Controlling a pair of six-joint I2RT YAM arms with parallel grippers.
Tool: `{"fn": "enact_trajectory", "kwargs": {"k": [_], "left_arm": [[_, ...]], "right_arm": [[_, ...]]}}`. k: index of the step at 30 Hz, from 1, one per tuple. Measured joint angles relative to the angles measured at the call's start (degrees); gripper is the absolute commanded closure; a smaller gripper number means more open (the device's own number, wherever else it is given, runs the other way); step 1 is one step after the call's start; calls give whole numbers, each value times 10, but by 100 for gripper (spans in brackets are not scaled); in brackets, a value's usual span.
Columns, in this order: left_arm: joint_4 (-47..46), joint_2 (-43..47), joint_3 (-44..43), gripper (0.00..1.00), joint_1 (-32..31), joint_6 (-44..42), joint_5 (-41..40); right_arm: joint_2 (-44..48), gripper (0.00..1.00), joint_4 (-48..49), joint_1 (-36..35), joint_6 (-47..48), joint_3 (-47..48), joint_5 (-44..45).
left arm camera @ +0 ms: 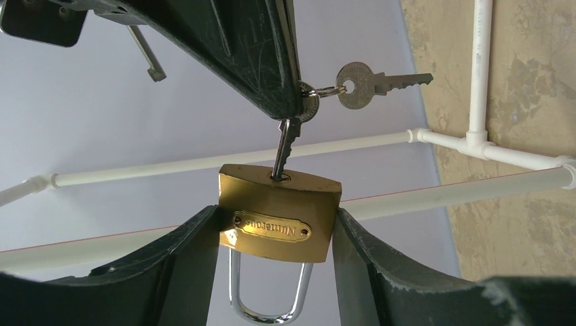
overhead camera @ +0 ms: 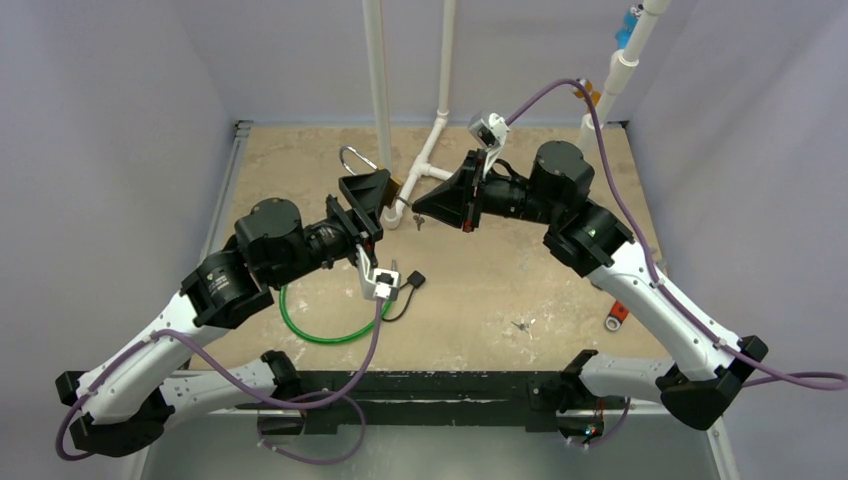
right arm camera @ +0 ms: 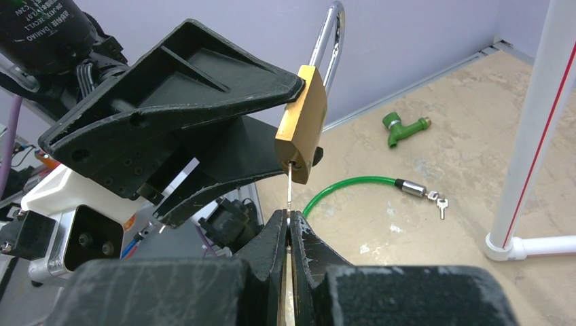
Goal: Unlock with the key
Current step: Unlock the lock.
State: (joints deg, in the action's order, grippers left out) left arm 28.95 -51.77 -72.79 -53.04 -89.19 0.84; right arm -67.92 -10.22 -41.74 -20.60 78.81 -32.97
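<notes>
1. One brass padlock (left arm camera: pixel 278 216) is held up in the air above the table (overhead camera: pixel 560 270), between the two arms and near the far middle of the table.
2. Its silver shackle (left arm camera: pixel 268 299) points away from the right arm. In the left wrist view both legs of the shackle meet the brass body.
3. A key (left arm camera: pixel 285 146) sits with its tip in the keyhole on the padlock's flat end face. The blade stands almost square to that face.
4. A small ring (left arm camera: pixel 326 90) at the key's head carries a spare key (left arm camera: pixel 373 83), which sticks out sideways, clear of the padlock.
5. The left gripper (left arm camera: pixel 275 234) grips the padlock. Its two dark fingers press on the opposite narrow sides of the brass body, and the jaws stand partly apart around it.
6. The right gripper (right arm camera: pixel 288 221) pinches the head of the key. Its jaws are closed tight together, and the blade runs straight out from their tips to the padlock.
7. A white pipe frame (overhead camera: pixel 430 160) stands on the table just behind both grippers.
8. A green cable (right arm camera: pixel 353 182) lies curved on the table nearer the left arm. It has a metal end with small keys (right arm camera: pixel 440 202) attached.
9. A green tap fitting (right arm camera: pixel 401 128) lies on the table beyond the cable, well apart from the padlock.
</notes>
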Motion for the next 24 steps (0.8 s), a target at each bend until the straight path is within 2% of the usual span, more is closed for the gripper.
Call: {"fn": "enact_trajectory", "kwargs": {"k": [24], "left_arm": [[-6,3,3,100,-4,-11,-17]], "right_arm": [[-12,100,5,-3,-8,10,0]]}}
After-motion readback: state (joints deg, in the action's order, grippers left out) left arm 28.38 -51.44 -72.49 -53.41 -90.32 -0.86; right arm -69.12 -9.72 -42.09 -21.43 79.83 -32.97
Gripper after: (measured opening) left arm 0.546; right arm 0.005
